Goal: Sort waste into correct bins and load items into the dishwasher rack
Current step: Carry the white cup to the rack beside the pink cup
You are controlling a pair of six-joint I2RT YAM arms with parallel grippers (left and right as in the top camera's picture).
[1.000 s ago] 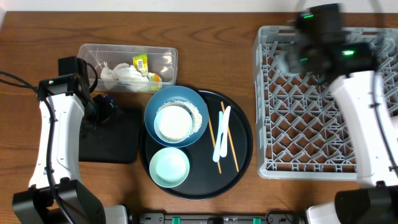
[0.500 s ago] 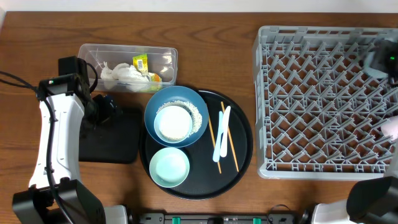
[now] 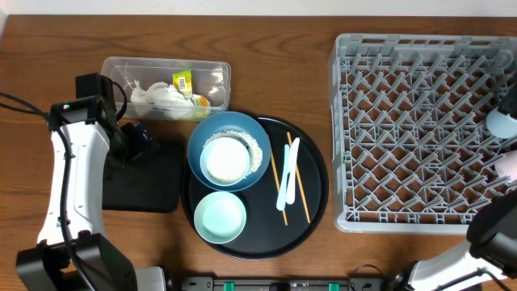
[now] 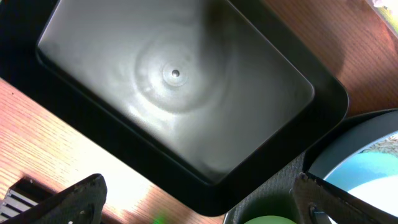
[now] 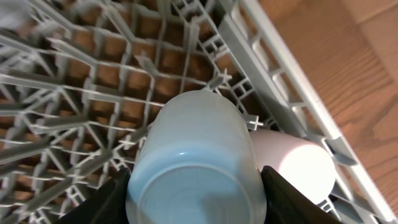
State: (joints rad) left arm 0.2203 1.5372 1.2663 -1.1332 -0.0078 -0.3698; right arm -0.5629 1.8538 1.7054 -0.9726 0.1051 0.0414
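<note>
My right gripper [image 5: 196, 199] is shut on a white cup [image 5: 193, 155], held over the right edge of the grey dishwasher rack [image 3: 412, 129]; a second white cup [image 5: 292, 165] lies in the rack beside it. My left gripper [image 4: 199, 205] is open and empty above the black rectangular tray [image 4: 174, 93]. The clear tub [image 3: 212, 74] holds tissues [image 3: 161, 97] and the snack wrapper [image 3: 182, 80]. The blue bowl [image 3: 234, 121] holds a white cup [image 3: 225, 158] and rice grains [image 3: 257, 149]. The teal bowl [image 3: 220, 217], chopsticks [image 3: 303, 194] and spoon [image 3: 287, 178] lie nearby.
The bowls, chopsticks and spoon all rest on a large round black tray [image 3: 317, 206] in the middle of the wooden table. The black rectangular tray [image 3: 153, 182] touches its left side. The left arm [image 3: 77, 162] stands along the table's left edge.
My right arm has swung from the rack's back edge to its right edge and down, carrying the white cup. The left arm has not moved.
</note>
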